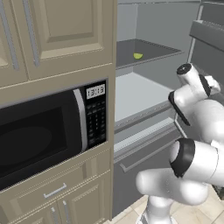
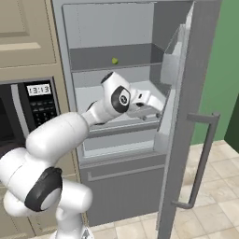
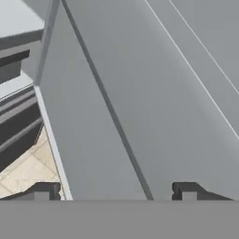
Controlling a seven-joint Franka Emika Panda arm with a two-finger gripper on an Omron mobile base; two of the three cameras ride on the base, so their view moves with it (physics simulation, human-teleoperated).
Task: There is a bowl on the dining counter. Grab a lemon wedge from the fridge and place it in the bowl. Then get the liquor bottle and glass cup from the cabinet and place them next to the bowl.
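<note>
One lemon wedge lies on the upper shelf inside the fridge, a small yellow-green sliver set toward the front of that shelf and clear of everything else; in the right base view the same wedge shows as a tiny dot just above the shelf's front edge. The fridge door stands swung wide to the right, its long grey handle facing outward; below the shelves the bottom drawer sits closed. The arm reaches into the open compartment at the level of the lower shelf, below the wedge and well apart from it; its wrist points toward the right, at the inner side of the door. The gripper shows its two dark fingertips standing far apart with nothing between them; ahead of them lie slanted grey panels of the fridge interior and door, with a patch of beige floor tile at the lower left. To the left of the fridge a microwave with a dark window and a lit clock display sits built into beige panelled cabinets.
</note>
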